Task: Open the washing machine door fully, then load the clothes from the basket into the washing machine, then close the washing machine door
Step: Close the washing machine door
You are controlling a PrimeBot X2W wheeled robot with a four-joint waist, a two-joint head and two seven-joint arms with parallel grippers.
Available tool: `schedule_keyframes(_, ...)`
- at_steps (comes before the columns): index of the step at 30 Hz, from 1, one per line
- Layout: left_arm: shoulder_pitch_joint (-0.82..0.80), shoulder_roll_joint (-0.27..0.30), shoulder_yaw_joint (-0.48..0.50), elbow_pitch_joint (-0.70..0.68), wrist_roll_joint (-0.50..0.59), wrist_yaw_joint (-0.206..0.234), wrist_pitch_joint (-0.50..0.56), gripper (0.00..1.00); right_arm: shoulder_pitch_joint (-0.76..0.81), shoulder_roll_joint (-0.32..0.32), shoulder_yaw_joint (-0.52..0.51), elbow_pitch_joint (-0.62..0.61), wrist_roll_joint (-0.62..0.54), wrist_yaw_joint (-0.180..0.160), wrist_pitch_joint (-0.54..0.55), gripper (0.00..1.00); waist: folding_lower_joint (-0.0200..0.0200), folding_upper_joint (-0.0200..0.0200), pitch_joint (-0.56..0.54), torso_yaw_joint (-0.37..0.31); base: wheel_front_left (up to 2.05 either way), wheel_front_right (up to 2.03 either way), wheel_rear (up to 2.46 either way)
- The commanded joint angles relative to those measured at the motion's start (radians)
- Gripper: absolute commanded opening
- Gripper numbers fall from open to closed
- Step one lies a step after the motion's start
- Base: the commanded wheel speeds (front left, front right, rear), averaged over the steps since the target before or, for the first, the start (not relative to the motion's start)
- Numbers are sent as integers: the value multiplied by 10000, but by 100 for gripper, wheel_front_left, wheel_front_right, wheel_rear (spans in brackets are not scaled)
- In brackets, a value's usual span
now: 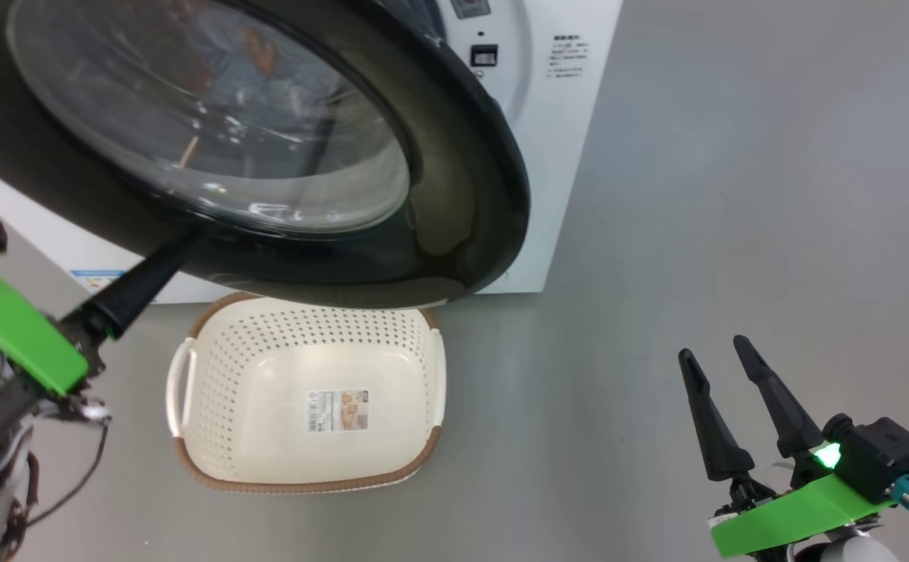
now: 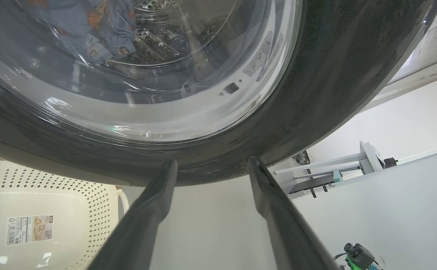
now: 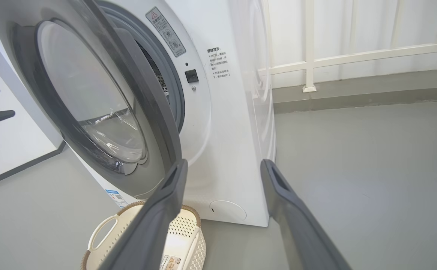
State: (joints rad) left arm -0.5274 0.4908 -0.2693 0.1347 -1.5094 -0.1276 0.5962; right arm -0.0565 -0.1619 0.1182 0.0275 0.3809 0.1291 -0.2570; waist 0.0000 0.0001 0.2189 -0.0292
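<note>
In the head view the washing machine door point(image 1: 462, 203) hangs partly open, and the clothes point(image 1: 255, 55) show through its glass, inside the washing machine point(image 1: 571, 156) behind it. The basket point(image 1: 220, 351) sits under the door with nothing in it, so I think only the closing is left. The left gripper point(image 1: 177, 254) reaches up to the door's bottom edge; the right gripper point(image 1: 714, 349) waits far from the door, fingers spread. In the left wrist view the left gripper's fingers point(image 2: 154, 210) are spread wide, tips at the door's black ring, holding nothing. In the right wrist view a gap shows between the door and the machine's front. Best to push flat on the ring, slowly, until the door clicks.
</note>
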Motion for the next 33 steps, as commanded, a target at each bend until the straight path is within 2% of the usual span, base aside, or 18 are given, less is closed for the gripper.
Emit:
schedule_keyframes(1,0,456,442,-307,-33,-31,-207,100,77,-138,188,-261,122,16,-48,100,0,-1,-156,190,0,0,0)
schedule_keyframes(9,1300,241,783,-543,-451,-31,-1266,100,363,-404,71,-238,228,16,-48,100,0,-1,-474,561,0,0,0)
schedule_keyframes(21,2942,645,661,-633,468,-31,-3449,100,602,-621,15,-223,361,16,-48,100,0,-1,-849,764,0,0,0)
schedule_keyframes(33,4050,1127,-735,-245,1703,-31,-6669,100,869,-738,-96,-198,485,16,-48,100,0,-1,-1120,730,0,0,0)
